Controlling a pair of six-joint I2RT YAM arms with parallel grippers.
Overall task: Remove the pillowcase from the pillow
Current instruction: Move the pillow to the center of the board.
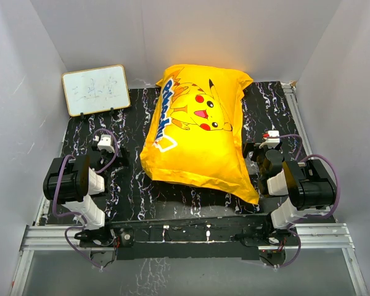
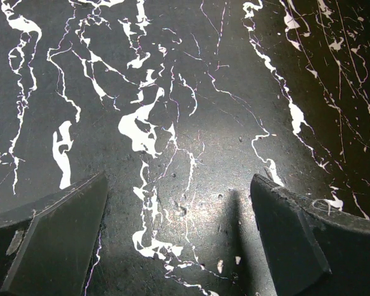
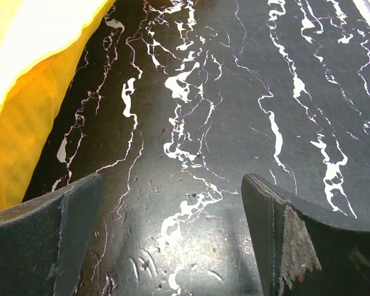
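The bright yellow pillowcase (image 1: 197, 132), printed with a Pikachu and blue-and-white lettering, lies plump in the middle of the black marbled table (image 1: 135, 123). The pillow is hidden inside it. My left gripper (image 1: 106, 148) rests low to the case's left, well apart from it. In the left wrist view this gripper (image 2: 179, 179) is open, with only tabletop between its fingers. My right gripper (image 1: 266, 145) sits close to the case's right edge. It is open over bare table (image 3: 172, 179), and the yellow pillowcase (image 3: 24, 92) bulges just left of its left finger (image 3: 68, 228).
A small whiteboard (image 1: 95, 90) leans at the back left corner. White walls enclose the table on three sides. An aluminium rail (image 1: 185, 237) carrying both arm bases runs along the near edge.
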